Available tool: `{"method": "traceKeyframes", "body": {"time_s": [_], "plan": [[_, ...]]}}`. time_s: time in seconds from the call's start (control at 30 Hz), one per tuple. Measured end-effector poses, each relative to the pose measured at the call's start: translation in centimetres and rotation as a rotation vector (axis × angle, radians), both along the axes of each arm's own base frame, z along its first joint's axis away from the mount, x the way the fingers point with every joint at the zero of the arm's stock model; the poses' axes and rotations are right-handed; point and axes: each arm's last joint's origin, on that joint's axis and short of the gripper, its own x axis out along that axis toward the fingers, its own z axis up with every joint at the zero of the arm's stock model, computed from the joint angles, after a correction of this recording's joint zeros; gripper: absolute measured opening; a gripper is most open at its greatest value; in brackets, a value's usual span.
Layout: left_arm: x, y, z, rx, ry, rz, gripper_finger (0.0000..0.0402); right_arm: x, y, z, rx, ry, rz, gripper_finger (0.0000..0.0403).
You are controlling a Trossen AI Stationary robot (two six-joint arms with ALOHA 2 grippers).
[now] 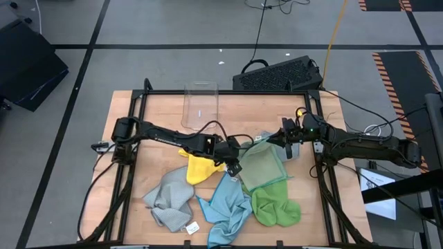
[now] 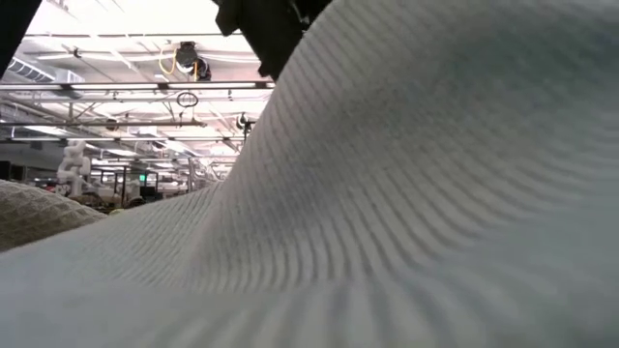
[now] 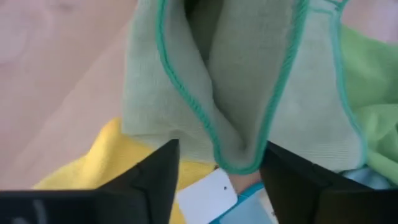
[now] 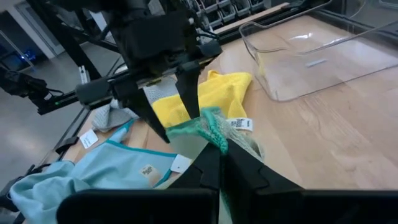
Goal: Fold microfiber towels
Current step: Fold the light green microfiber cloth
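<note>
1. Five towels are lying bunched mid-table point(image 1: 124, 207) in the high view: yellow towel point(image 1: 199, 168), grey towel point(image 1: 168, 200), light blue towel point(image 1: 226, 204), bright green towel point(image 1: 275, 207), blue-grey towel; a pale green towel point(image 1: 261, 166) is held up by the right claw. All soft, light, limp.
2. Low view: cloth is filling the lens.
3. Left wrist: left claw point(image 3: 217, 168) is straddling the pale green fold, fingers spread; hemmed edge is offering the best hold.
4. Right wrist: right claw point(image 4: 219, 163) is pinching that towel's corner.
</note>
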Motion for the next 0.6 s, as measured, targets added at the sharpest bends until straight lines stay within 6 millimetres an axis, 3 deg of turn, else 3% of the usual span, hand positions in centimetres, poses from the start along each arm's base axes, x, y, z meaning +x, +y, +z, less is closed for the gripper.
{"method": "traceKeyframes", "body": {"time_s": [0.1, 0.23, 0.6], "plan": [[0.08, -0.07, -0.27, -0.008, -0.026, -0.020, 0.0235, -0.01, 0.00, -0.04, -0.007, 0.003, 0.002, 0.0002], [0.50, -0.22, -0.10, -0.010, -0.103, -0.041, 0.0218, -0.01, 0.00, -0.04, -0.009, 0.004, 0.003, 0.0002], [0.34, -0.32, -0.37, -0.015, -0.089, -0.048, 0.0088, -0.02, 0.01, -0.08, -0.008, 0.008, 0.003, 0.0002]]}}
